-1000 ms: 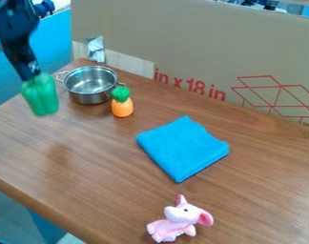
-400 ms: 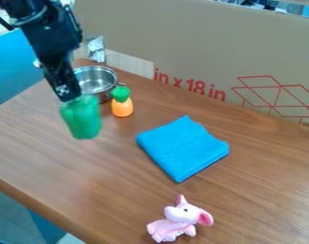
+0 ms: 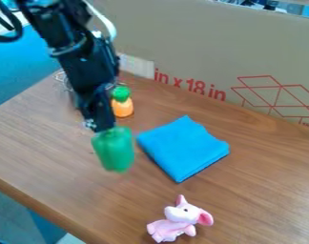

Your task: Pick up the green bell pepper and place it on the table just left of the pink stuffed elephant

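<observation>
The black gripper [image 3: 107, 129] hangs over the middle-left of the table, shut on a green bell pepper toy [image 3: 114, 149] that it holds by the top. Just right of the pepper lies a folded blue cloth [image 3: 184, 147]. Behind the arm stands an orange toy with a green top [image 3: 122, 102]. A metal pot [image 3: 72, 94] is mostly hidden by the arm. Toward the front of the table is a pink plush elephant [image 3: 179, 220].
The brown wooden table [image 3: 259, 190] has its near left edge running diagonally down to the bottom. A large cardboard panel [image 3: 201, 43] with red print stands along the back.
The arm has moved right and toward the front with the green pepper, from left of the pot to beside the blue cloth. It now covers most of the pot.
</observation>
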Available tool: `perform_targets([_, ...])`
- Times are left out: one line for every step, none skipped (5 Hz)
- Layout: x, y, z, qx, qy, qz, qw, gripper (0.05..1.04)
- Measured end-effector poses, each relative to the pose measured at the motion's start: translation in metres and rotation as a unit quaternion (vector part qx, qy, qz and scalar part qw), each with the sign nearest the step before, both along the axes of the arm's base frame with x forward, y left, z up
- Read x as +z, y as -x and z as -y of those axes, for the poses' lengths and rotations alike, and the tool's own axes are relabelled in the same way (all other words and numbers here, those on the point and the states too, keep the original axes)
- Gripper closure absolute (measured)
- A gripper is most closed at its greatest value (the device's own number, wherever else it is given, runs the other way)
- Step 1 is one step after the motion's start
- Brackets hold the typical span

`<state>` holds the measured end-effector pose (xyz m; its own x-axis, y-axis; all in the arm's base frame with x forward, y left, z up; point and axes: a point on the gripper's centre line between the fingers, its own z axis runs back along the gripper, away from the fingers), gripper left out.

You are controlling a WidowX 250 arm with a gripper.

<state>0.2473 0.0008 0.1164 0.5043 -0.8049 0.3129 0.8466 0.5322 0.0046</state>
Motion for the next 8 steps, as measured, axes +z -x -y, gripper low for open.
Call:
perform_targets([-0.008, 0.006, 0.012, -0.018, -0.016, -0.011, 0.9996, 0.982])
perform_targets([-0.016, 0.009, 0.024, -0.032, -0.047, -0.013, 0.9983, 0.982])
perform_targets([-0.020, 0.008, 0.029, -0.036, -0.081, -0.010, 0.9960, 0.982])
perform_targets([-0.026, 0.007, 0.036, -0.047, -0.093, -0.012, 0.9944, 0.982])
perform_targets([-0.027, 0.007, 0.031, -0.035, -0.084, -0.017, 0.9957, 0.949])
perform_targets([-0.029, 0.009, 0.025, -0.008, -0.058, -0.026, 0.9979, 0.731])
perform_targets([-0.026, 0.009, 0.020, -0.001, -0.054, -0.024, 0.9982, 0.407])
perform_targets([-0.012, 0.011, 0.016, 0.009, -0.048, -0.001, 0.9988, 0.135])
